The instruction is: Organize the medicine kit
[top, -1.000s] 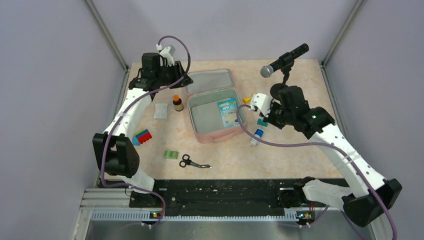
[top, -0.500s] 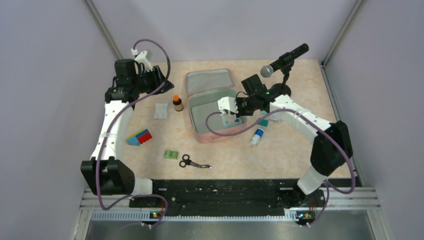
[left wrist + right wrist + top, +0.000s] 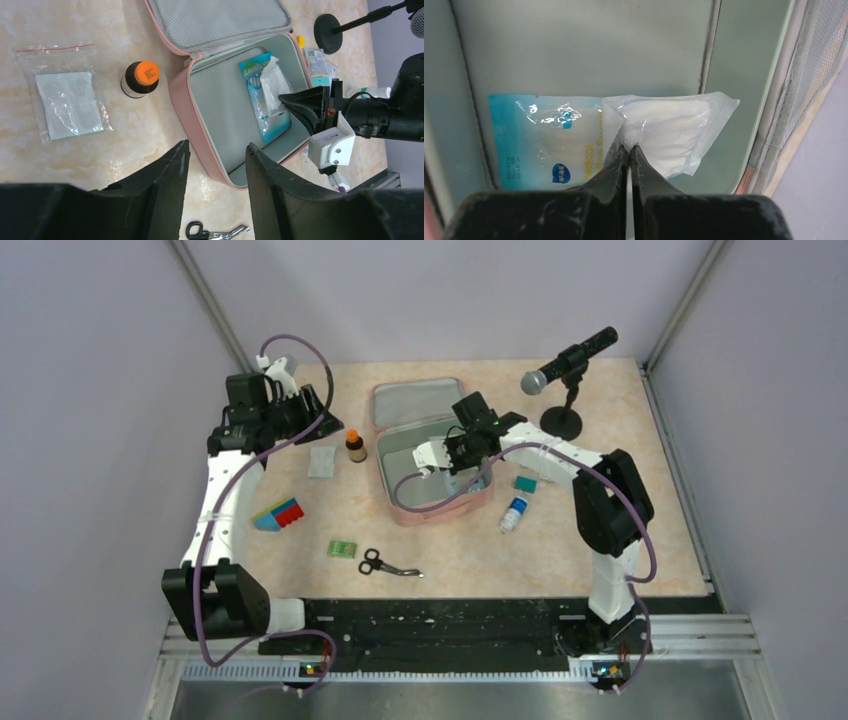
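The medicine kit [image 3: 432, 512], pink with grey-green lining, lies open, lid flat back, just beside the brown bottle [image 3: 355, 447].

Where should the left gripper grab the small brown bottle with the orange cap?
Probably best to take the small brown bottle by its orange cap, straight down from above, since it stands upright. Close across its near and far sides, because the pink fabric medicine kit sits close on one side.
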